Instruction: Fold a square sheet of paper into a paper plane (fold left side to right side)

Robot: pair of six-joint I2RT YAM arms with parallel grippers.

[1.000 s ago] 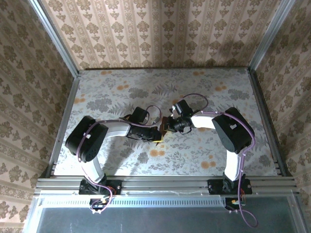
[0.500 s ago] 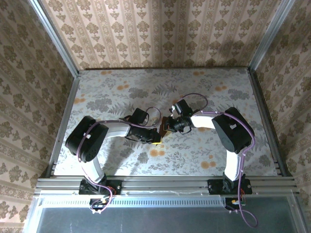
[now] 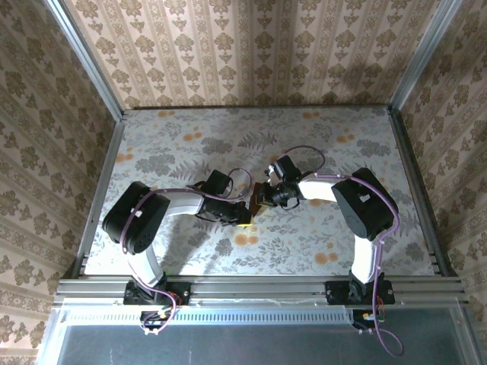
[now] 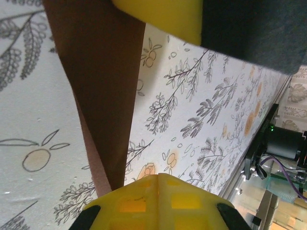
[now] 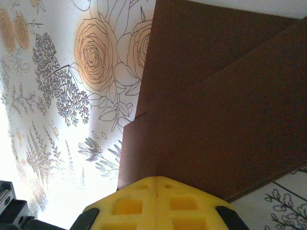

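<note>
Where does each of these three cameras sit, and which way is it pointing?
Top: fixed above and behind the arms, looking down on the table; both arms show, with the left gripper and right gripper at the paper.
Left wrist: on the left wrist, looking past its shut yellow fingers at the paper's narrow end.
Right wrist: on the right wrist, looking past its shut fingers at folded paper layers.
Shared: all see the paper on the table.
</note>
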